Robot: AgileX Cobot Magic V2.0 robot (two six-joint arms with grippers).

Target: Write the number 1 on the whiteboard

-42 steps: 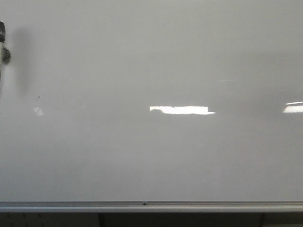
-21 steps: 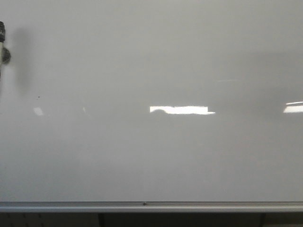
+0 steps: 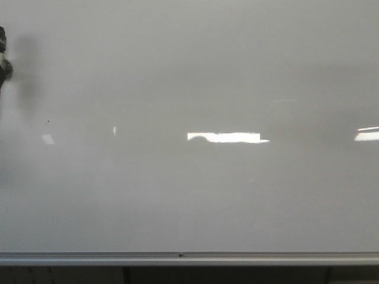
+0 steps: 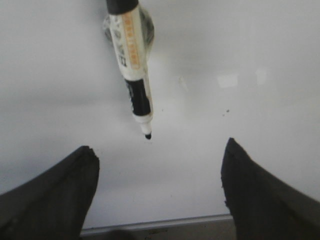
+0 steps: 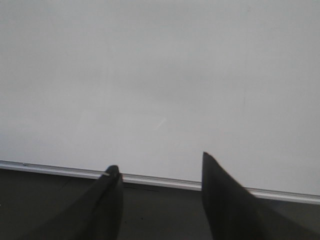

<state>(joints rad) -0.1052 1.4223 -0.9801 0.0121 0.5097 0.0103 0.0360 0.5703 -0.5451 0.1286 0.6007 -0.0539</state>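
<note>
The whiteboard (image 3: 237, 195) fills the front view, glossy grey-white with bright rectangular reflections and a silver frame (image 3: 189, 257) along its near edge. The number 1 is out of view; only a tiny dark speck (image 3: 48, 122) marks the board. A white marker (image 4: 132, 65) with a black uncapped tip lies against the board on a round holder, its tip pointing toward my left gripper (image 4: 159, 147). That gripper is open and holds nothing, a short way from the tip. The marker (image 3: 2, 41) just shows at the front view's left edge. My right gripper (image 5: 159, 162) is open over the board's frame edge (image 5: 160, 181).
Below the silver frame runs a dark strip (image 3: 225, 275). The round holder (image 4: 145, 27) sits behind the marker's barrel. The same speck (image 4: 227, 111) lies beside the marker tip.
A small bright glint on the board's left part has slid to the right. The marker and holder at the left edge have shifted only slightly.
</note>
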